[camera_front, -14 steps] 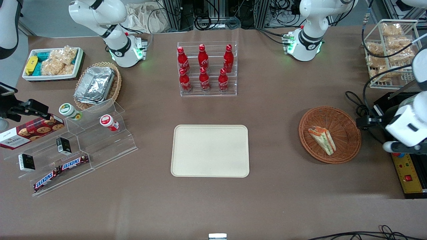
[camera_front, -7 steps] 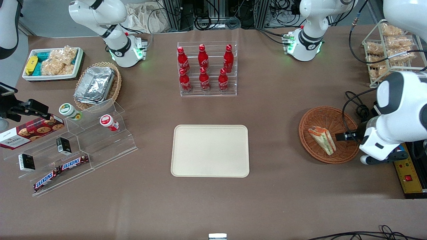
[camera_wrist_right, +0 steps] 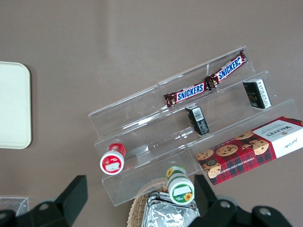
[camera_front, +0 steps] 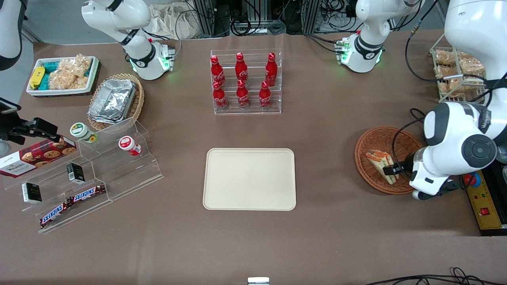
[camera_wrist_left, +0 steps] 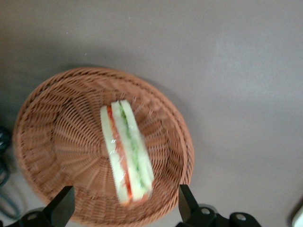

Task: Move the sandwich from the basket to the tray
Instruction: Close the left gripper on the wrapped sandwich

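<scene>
The wrapped sandwich [camera_front: 379, 161] lies in the round reddish-brown wicker basket [camera_front: 366, 145] toward the working arm's end of the table. My left gripper [camera_front: 392, 170] hovers over the basket, at the sandwich's end nearer the front camera. In the left wrist view the gripper [camera_wrist_left: 124, 209] is open, its two black fingers [camera_wrist_left: 60, 207] spread wide on either side of the sandwich [camera_wrist_left: 127, 150] and above the basket [camera_wrist_left: 57, 142]; nothing is held. The cream tray [camera_front: 249, 179] lies bare at mid-table, its edge also seen in the right wrist view [camera_wrist_right: 14, 104].
A clear rack of red cola bottles [camera_front: 242, 81] stands farther from the front camera than the tray. A wire rack of snack bags [camera_front: 455, 73] and a yellow control box [camera_front: 484, 209] flank the basket. Acrylic steps with candy bars [camera_front: 79, 174] sit toward the parked arm's end.
The left arm has swung in from the table's edge and come down over the basket; its open gripper now sits over the sandwich. Sandwich, basket and tray have not moved.
</scene>
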Action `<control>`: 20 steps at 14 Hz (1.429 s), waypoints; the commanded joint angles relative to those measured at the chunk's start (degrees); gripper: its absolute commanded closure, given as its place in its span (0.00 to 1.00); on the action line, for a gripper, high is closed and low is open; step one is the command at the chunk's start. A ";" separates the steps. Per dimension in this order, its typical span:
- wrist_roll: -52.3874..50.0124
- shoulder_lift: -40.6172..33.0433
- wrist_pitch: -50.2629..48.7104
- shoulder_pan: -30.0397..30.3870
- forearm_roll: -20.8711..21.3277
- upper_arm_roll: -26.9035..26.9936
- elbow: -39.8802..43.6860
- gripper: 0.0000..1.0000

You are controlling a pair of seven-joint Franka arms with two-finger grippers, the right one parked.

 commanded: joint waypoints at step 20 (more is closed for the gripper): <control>-5.38 -3.12 6.79 1.51 4.47 0.91 -11.27 1.00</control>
